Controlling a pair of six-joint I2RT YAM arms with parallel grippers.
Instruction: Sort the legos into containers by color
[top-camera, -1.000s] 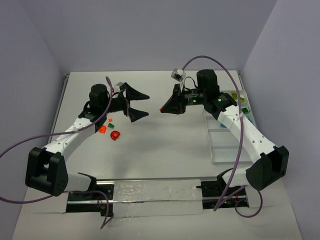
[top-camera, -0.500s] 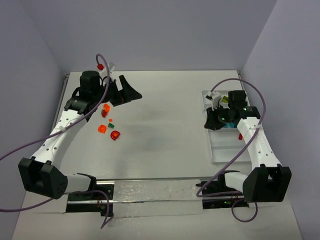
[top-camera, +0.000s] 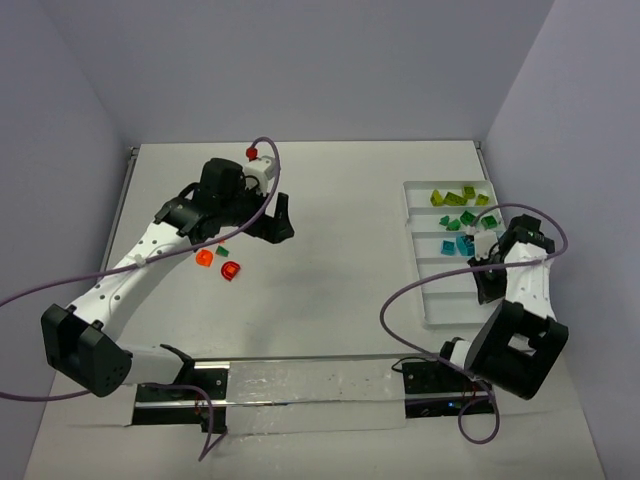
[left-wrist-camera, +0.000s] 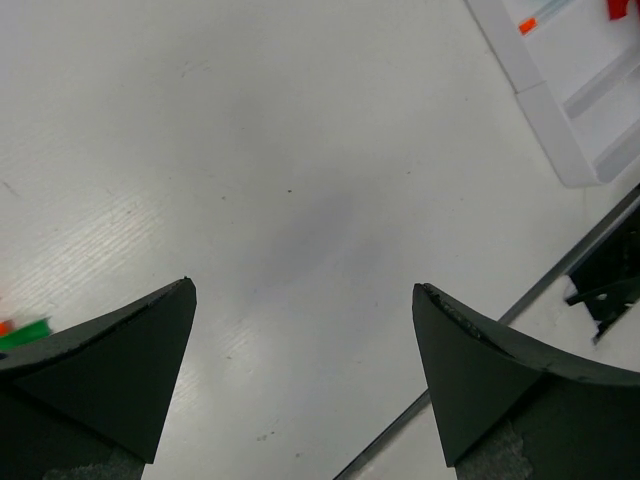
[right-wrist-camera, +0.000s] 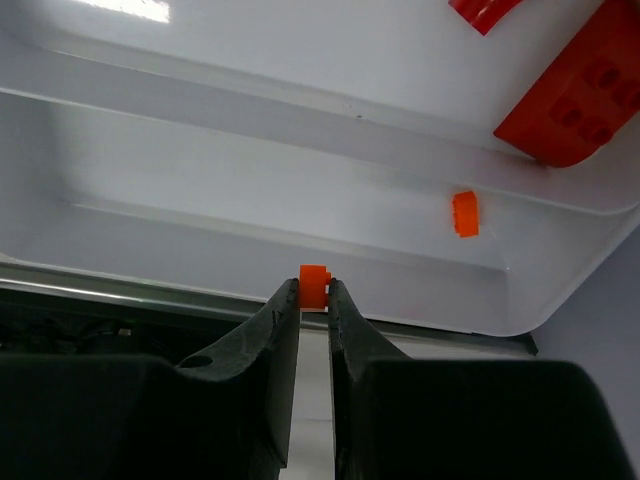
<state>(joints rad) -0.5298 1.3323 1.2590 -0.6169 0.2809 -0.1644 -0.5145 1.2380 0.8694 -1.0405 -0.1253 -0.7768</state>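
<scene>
Orange brick (right-wrist-camera: 314, 275), right gripper (right-wrist-camera: 313, 287) pinching, glossy white tray (right-wrist-camera: 250, 140)

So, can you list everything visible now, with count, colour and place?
tray: one, white, table's right side, divided
lime legos: about three, farthest compartment
dark green legos: about three, second compartment
teal legos: about two, third compartment
orange lego: one, lying in a near compartment
red legos: two, in the tray beyond it
held orange lego: one, between the right fingers
table legos: two orange, one red, one green, left side
table: one, white
left end effector: open, above bare table
right end effector: shut on the held orange lego
</scene>
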